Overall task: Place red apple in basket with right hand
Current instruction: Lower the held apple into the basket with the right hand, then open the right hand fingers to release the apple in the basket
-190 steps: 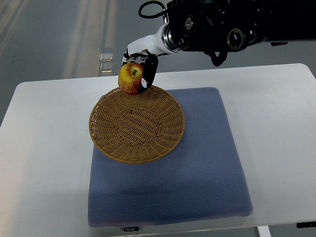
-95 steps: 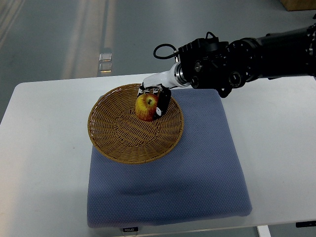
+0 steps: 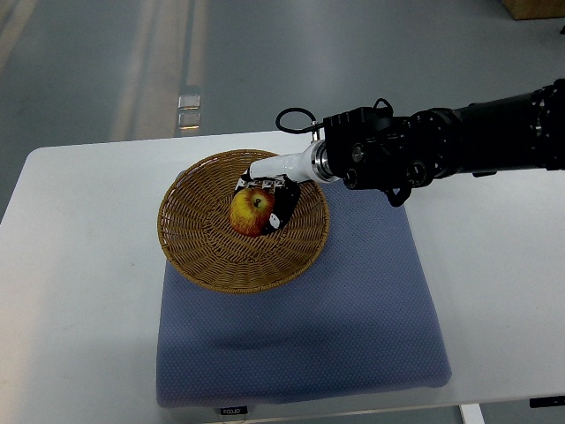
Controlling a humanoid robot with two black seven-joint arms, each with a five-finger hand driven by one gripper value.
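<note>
1. The right hand reaches in from the right edge of the picture, its black forearm crossing above the far right part of the blue mat.
2. Its fingers are curled around the red apple, gripping it from the far and right sides; the white palm sits just behind the fruit.
3. The apple shows its stem end upward and its near and left sides are free of the fingers.
4. The apple is inside the wicker basket, a little to the far right of its centre, low over the woven floor; whether it touches the weave cannot be told.
5. The basket rests on the far left corner of the mat, its left rim overhanging onto the white table.
6. The mat lies in the middle of the table, reaching to the near edge.
</note>
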